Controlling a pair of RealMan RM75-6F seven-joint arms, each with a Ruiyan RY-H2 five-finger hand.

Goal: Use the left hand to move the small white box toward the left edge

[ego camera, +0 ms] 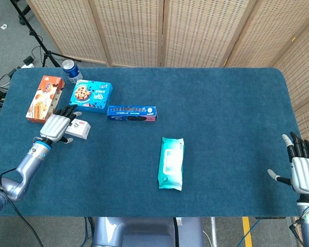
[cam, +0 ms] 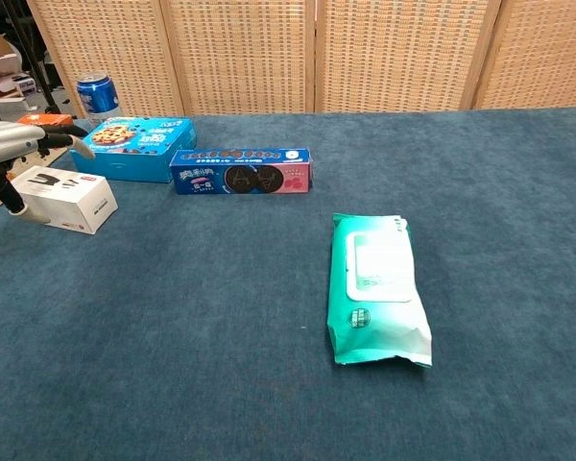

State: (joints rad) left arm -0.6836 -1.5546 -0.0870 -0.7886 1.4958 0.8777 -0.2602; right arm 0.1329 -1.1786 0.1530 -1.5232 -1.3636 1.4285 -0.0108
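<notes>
Looking like it's barely started: the left hand (ego camera: 55, 126) is down low, part-closed, beside the left end of the small white cardboard box (ego camera: 78, 127), no grip that I can make out, so the whole shove leftward is still to do.

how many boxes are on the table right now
4: the orange box at the far left, the blue cookie box beside it, the long blue box toward the centre, and the small white box by the left hand.
</notes>
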